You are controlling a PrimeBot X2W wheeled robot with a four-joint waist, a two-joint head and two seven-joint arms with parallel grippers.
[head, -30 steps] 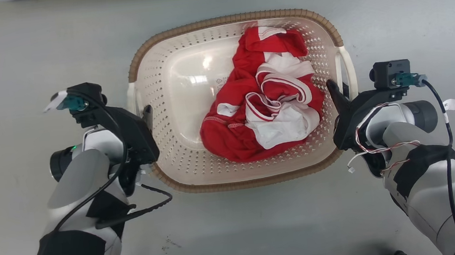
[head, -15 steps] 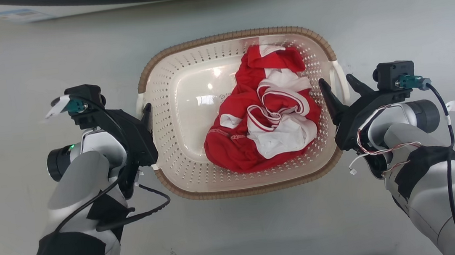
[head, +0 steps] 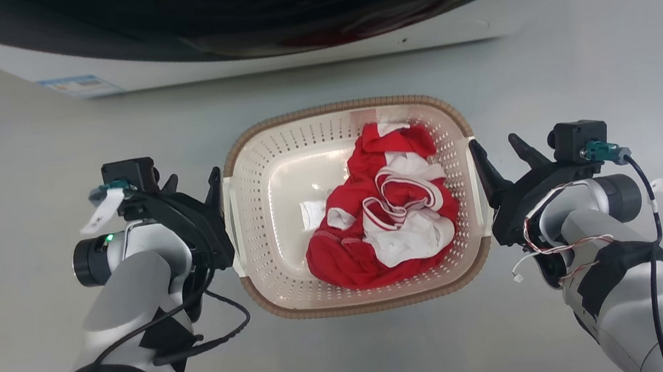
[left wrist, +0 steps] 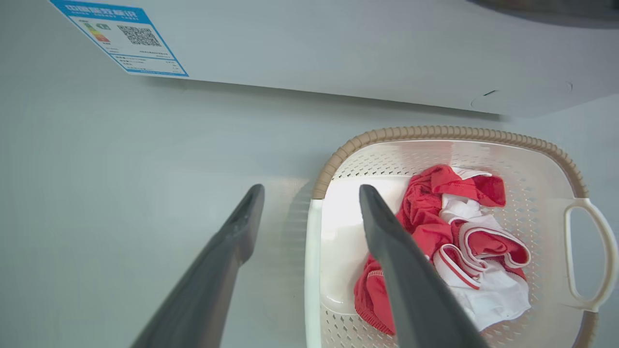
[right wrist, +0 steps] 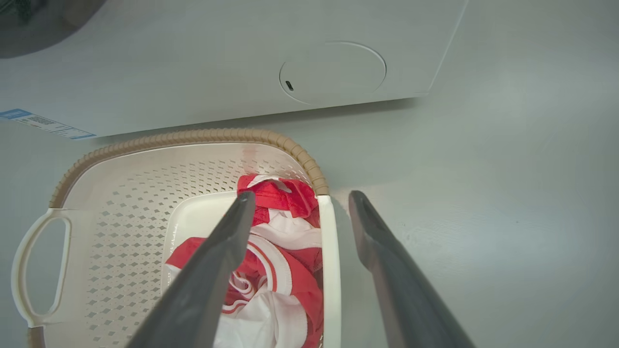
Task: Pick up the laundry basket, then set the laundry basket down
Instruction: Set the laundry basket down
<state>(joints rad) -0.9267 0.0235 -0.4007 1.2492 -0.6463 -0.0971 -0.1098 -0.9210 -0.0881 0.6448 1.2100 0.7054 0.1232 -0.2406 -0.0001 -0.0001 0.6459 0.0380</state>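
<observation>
The laundry basket (head: 260,243) sits on the grey floor (head: 26,150), close to the floor's far edge where the white washing machine (head: 233,67) stands, with a crumpled red-and-white garment (head: 384,217) heaped in its right half. The left end effector (head: 193,177) is at the basket's left side with its 2 fingers spread wide and gripping nothing. In the left wrist view the end effector (left wrist: 312,189) straddles the white left handle (left wrist: 312,270), 1 finger over the floor and 1 over the basket's inside. The right end effector (head: 492,141) mirrors it at the basket's right side, also spread wide. In the right wrist view it (right wrist: 302,195) has the right handle (right wrist: 330,270) between its fingers. Whether any finger touches plastic is unclear. A blue label (left wrist: 118,38) is stuck on the machine's front.
</observation>
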